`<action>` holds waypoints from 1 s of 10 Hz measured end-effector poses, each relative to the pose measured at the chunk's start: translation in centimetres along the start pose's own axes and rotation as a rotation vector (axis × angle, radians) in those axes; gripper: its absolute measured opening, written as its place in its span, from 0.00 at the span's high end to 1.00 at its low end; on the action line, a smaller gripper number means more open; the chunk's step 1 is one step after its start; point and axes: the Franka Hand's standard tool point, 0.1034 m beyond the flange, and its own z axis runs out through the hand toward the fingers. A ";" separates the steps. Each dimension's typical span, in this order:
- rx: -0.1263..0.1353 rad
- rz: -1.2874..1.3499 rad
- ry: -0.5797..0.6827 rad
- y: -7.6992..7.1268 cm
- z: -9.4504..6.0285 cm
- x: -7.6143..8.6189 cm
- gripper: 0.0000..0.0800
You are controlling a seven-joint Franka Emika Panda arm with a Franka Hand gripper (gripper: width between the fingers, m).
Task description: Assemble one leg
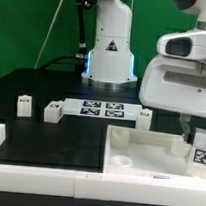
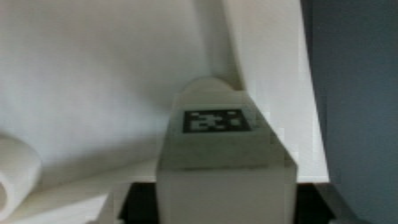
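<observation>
The landmark here is the large white square panel point(image 1: 147, 155), which lies flat on the black worktop point(image 1: 48, 137) at the exterior view's right. The arm hangs low over the panel's near right corner, and the gripper point(image 1: 198, 139) is closed on a leg point(image 1: 200, 154), its tag facing the camera. In the wrist view the same leg point(image 2: 217, 150) fills the middle of the frame, held upright and seen along its length, with the white face of the panel point(image 2: 107, 80) directly behind it. This hold makes sense for the task: a leg carried end-down over a corner can be lowered straight into that corner's hole, though the hole itself is hidden by the leg and the gripper, so I cannot tell whether the leg already touches the panel.

Three more legs wait beyond the panel's far edge: one point(image 1: 25, 105) well to the exterior view's left of the panel, one point(image 1: 53, 111) nearer, and one point(image 1: 144, 115) just behind the panel. Between these last two lies the marker board point(image 1: 100, 110). They appear parked out of the arm's way until needed.
</observation>
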 end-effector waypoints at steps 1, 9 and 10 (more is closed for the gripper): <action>-0.005 0.086 0.003 0.0 0.0 0.0 0.63; -0.079 0.469 0.024 2.2 -0.1 0.5 0.33; -0.079 0.469 0.025 2.2 -0.1 0.5 0.33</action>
